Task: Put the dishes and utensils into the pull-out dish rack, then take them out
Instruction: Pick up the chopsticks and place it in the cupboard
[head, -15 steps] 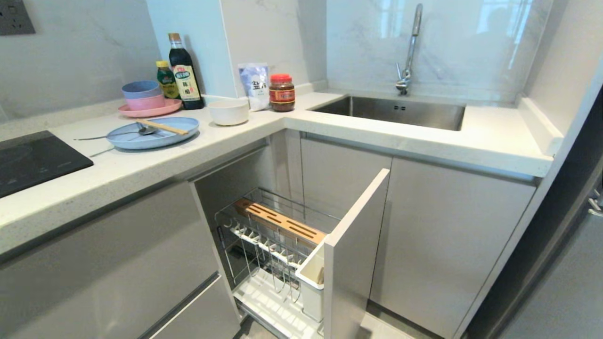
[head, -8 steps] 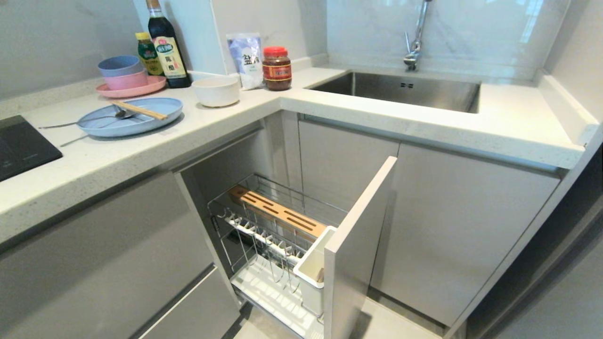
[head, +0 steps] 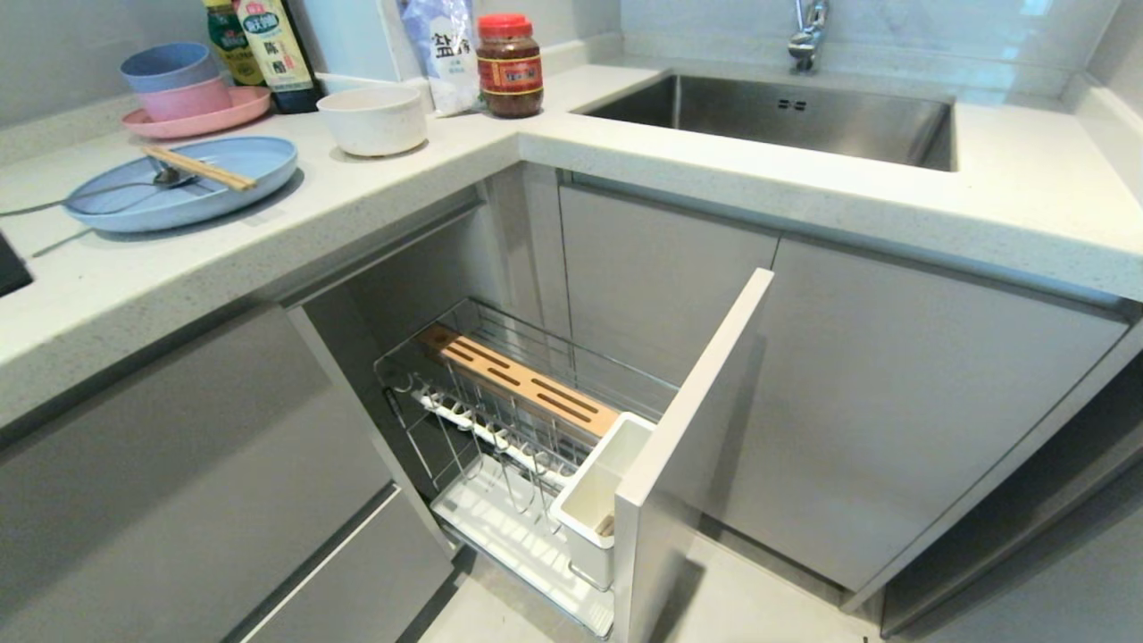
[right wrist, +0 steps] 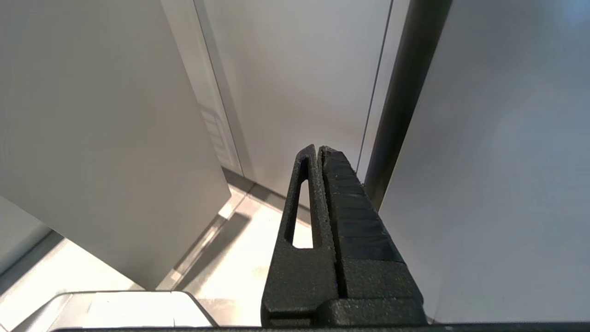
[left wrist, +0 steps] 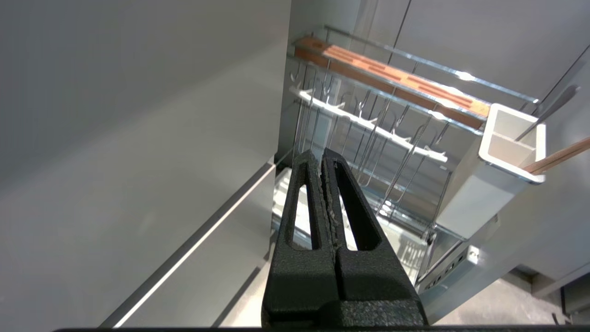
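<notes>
1. Dish rack [head: 527, 446] stands pulled out of the lower cabinet, its grey front panel [head: 679, 464] upright; wooden strip [head: 518, 384], prongs and white caddy [head: 598, 491] hold no dishes.
2. Blue plate [head: 179, 183] lies on the worktop [head: 571, 152], with chopsticks [head: 201, 168] and spoon [head: 134, 186] resting across it.
3. White bowl [head: 372, 119] sits just beside the plate, nearer the sink [head: 777, 112].
4. Left hand [left wrist: 321, 159] hangs low beside the rack, fingers pressed together, holding nothing.
5. Right hand [right wrist: 318, 154] hangs low before the cabinet doors, fingers likewise pressed together and empty.
</notes>
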Motion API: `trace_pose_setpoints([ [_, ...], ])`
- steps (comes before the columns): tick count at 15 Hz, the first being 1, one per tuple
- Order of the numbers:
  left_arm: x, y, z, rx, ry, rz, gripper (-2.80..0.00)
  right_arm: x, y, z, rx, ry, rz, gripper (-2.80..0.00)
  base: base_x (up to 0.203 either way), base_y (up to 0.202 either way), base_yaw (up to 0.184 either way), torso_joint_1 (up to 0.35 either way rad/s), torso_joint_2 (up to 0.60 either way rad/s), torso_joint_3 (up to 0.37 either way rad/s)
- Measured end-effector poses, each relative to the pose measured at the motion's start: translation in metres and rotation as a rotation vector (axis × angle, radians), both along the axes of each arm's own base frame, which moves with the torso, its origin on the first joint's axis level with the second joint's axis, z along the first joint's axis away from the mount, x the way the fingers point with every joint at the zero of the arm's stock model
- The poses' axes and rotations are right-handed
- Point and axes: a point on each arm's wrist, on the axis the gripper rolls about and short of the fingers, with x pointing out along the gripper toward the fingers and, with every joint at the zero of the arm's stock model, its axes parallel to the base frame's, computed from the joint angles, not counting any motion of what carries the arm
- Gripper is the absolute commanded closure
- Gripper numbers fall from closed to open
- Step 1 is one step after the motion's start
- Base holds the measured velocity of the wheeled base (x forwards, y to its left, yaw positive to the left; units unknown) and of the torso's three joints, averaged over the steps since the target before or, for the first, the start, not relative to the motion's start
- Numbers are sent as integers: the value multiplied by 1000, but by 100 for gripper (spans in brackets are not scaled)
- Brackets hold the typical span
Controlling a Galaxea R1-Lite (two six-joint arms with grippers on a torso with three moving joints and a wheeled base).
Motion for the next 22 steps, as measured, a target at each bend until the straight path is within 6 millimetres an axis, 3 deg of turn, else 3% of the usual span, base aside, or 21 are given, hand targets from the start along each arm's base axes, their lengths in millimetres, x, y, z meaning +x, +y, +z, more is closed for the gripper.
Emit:
trace_pose_setpoints([
  [16, 0, 0, 0, 0, 0, 0, 0, 0, 0, 0, -1, 0, 0, 0, 0, 0, 0, 4, 2, -195],
  [22, 0, 0, 0, -3, 1, 2, 0, 0, 0, 0, 0, 0, 0, 0, 0, 0, 0, 0, 2, -35],
])
